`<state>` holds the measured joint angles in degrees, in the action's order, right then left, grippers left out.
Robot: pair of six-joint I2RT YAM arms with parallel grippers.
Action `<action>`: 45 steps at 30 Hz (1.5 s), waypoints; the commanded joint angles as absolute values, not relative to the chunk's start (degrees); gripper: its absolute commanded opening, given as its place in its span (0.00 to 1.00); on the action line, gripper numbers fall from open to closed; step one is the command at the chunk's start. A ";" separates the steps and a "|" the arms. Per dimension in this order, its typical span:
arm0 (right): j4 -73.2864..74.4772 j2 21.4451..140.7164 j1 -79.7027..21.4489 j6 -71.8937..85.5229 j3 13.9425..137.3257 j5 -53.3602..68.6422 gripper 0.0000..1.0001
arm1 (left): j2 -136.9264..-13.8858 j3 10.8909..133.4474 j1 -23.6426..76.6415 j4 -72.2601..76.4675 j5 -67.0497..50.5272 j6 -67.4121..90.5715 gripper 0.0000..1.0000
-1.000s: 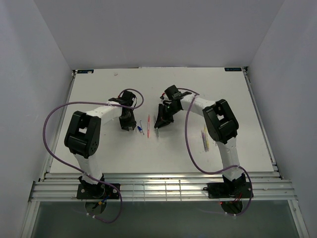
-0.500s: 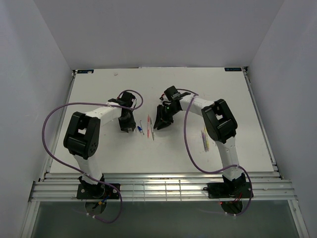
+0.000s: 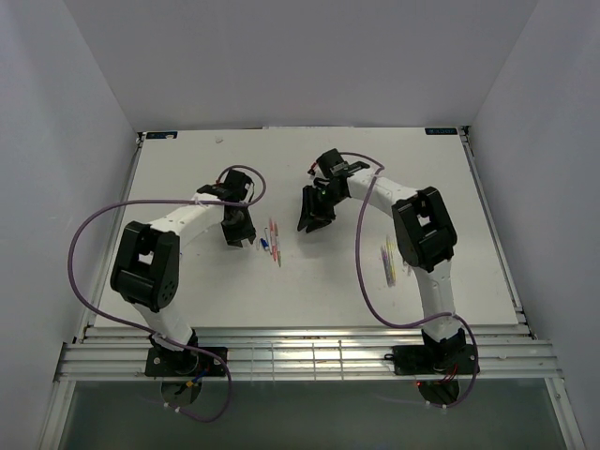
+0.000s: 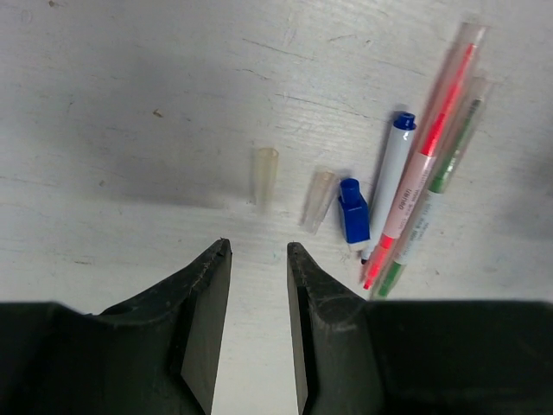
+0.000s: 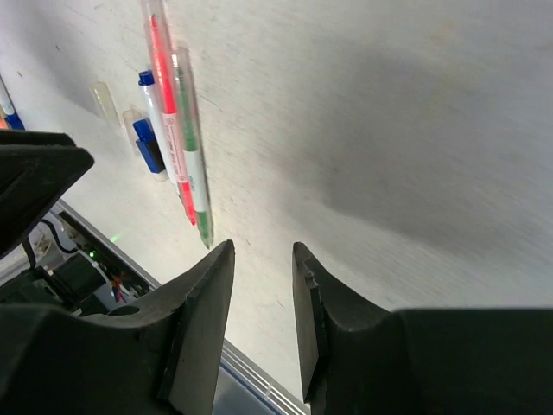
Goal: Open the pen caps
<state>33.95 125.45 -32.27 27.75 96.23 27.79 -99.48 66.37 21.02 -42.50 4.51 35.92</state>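
Near the middle of the table (image 3: 187,281), three pens lie side by side in a tight bundle: a blue-white pen (image 4: 389,177), a red pen (image 4: 429,130) and a green pen (image 4: 442,177). Their pointed ends appear bare. Just to one side of them lie a blue cap (image 4: 352,212) and two clear caps (image 4: 265,175), loose and apart from the pen bodies. By that layout these three look already opened, the caps dropped close by so the bodies stay grouped. The left gripper (image 4: 257,251) hangs just short of the clear caps, its fingers (image 4: 203,294) set to a narrow gap with nothing between them. The right gripper (image 5: 262,251) sits on the far side of the bundle, its fingers (image 5: 203,303) likewise parted and empty, the pens lying ahead of it on the table. With both hands free on either side of the bundle, the arms seem between pens rather than mid-pull. A further small cluster of pens (image 3: 389,258), yellow among them, lies well apart beside the right arm; whether those are capped is too small to tell, but they are probably the next work.
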 commanded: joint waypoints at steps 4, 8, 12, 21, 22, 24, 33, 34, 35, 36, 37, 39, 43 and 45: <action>44.55 113.74 -24.62 23.47 93.44 15.06 0.40 | -93.08 67.85 21.09 -43.24 2.20 37.88 0.43; 46.05 106.71 -20.57 22.33 84.04 11.34 0.38 | -90.27 67.06 21.09 -43.16 0.44 39.02 0.43; 46.93 100.30 -17.67 20.92 74.91 9.23 0.37 | -88.77 67.41 21.09 -43.15 -2.63 39.20 0.43; 47.64 94.04 -14.51 19.51 67.42 7.30 0.32 | -87.54 68.55 21.09 -43.15 -7.03 39.03 0.41; 47.55 93.96 -14.33 19.34 66.63 7.29 0.31 | -87.54 68.64 21.09 -43.15 -7.21 39.02 0.41; 47.29 93.87 -13.54 18.99 66.01 7.29 0.31 | -87.45 68.82 21.09 -43.24 -7.91 39.28 0.40; 45.53 95.80 -11.95 17.14 66.09 5.37 0.31 | -86.84 67.59 21.09 -43.24 -8.70 39.99 0.38; 45.53 96.15 -11.95 16.88 66.35 5.10 0.31 | -86.66 67.41 21.09 -43.24 -8.79 40.25 0.38; 45.27 96.67 -11.95 16.61 66.71 4.75 0.31 | -86.40 67.06 21.09 -43.24 -8.88 40.34 0.37; 44.92 96.85 -11.95 16.35 67.32 4.40 0.31 | -86.31 66.89 21.09 -43.24 -8.88 40.43 0.37; 44.91 97.12 -11.95 16.09 67.67 4.05 0.32 | -86.22 66.80 21.09 -43.24 -8.96 40.52 0.37; 44.82 97.99 -11.95 15.65 68.72 3.52 0.32 | -86.05 66.71 21.09 -43.24 -9.05 40.69 0.37; 44.47 99.75 -12.04 15.03 69.61 3.51 0.32 | -85.87 66.80 21.09 -43.24 -9.14 40.96 0.36; 44.39 99.84 -11.95 15.03 69.61 3.78 0.32 | -85.61 66.62 21.09 -43.24 -9.23 41.22 0.36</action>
